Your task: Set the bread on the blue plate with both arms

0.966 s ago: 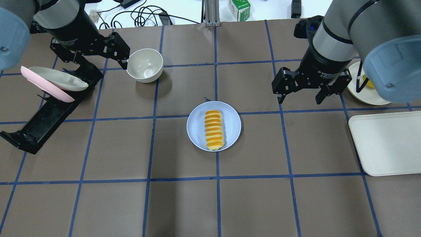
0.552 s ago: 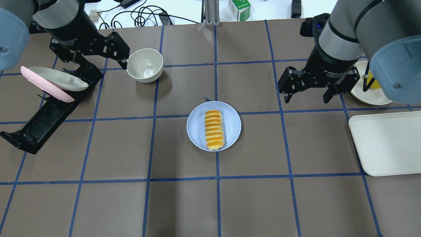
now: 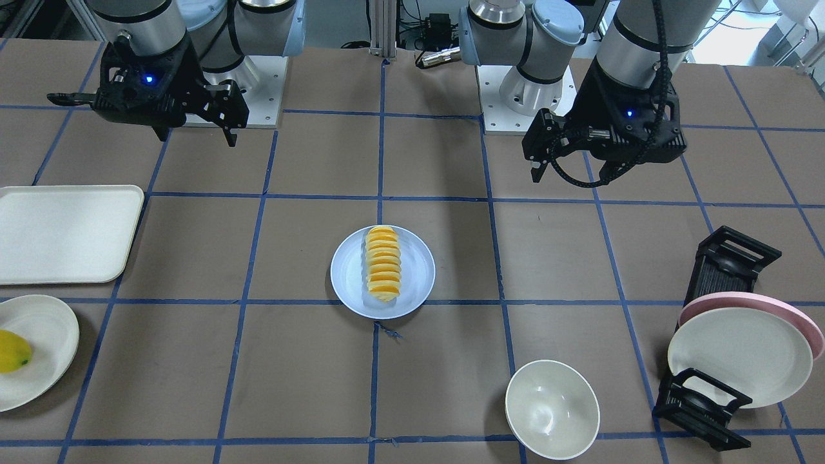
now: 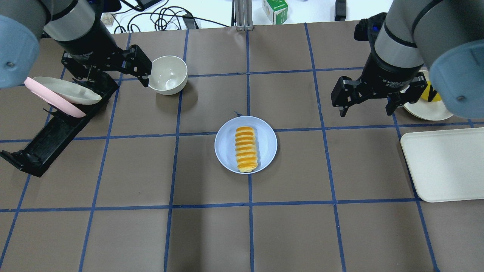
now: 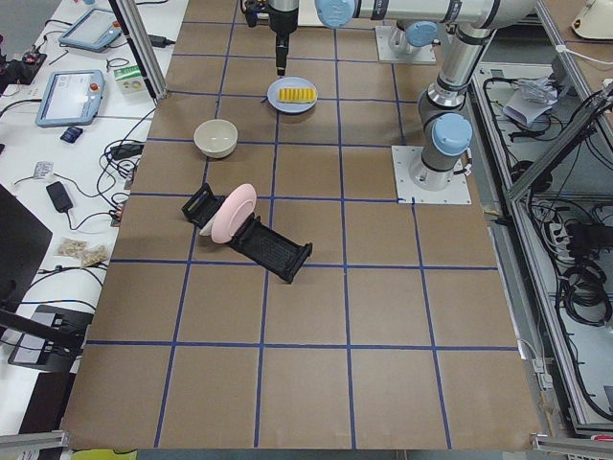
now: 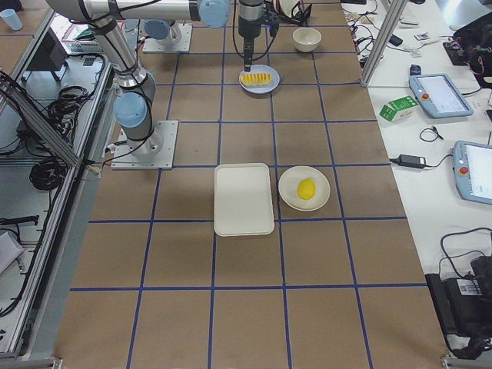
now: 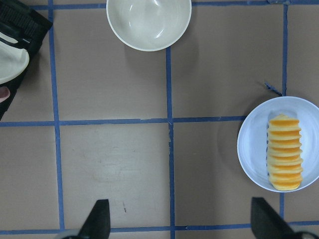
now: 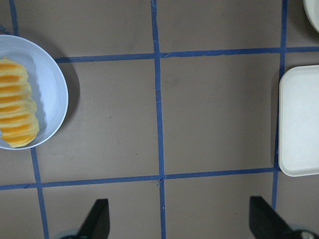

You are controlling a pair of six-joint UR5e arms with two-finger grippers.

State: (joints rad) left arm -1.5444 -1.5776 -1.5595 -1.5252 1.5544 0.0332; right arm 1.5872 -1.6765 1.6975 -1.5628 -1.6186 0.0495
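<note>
Two silver-grey arms hang over a table (image 4: 211,238) covered in brown paper and crossed by a grid of blue tape. Beyond its far edge lies a white bench with black cables and a green-and-white carton (image 4: 275,10); the side views show more white benches with tablets and cords. Near the middle of the table sits the blue plate (image 4: 266,145), and the bread (image 4: 246,149) lies lengthwise across it, its ridged orange slices in a row, fully inside the rim. A cream bowl (image 4: 167,74) stands upright on the robot's left side, farther from the robot than the plate and well apart from it. Beside the bowl a black dish rack (image 4: 53,139) holds a pink plate (image 4: 53,101) and a cream-white plate (image 4: 68,90), both tilted and leaning together. On the robot's right lies a flat cream tray (image 4: 446,166), and just past it a cream plate (image 3: 45,328) carries a smooth yellow fruit (image 3: 13,351). The left gripper (image 7: 179,221) hovers high over bare table, fingers spread wide with nothing between them. The right gripper (image 4: 366,107) hovers high over bare table, likewise spread wide and holding nothing. Both are well apart from the bread.
</note>
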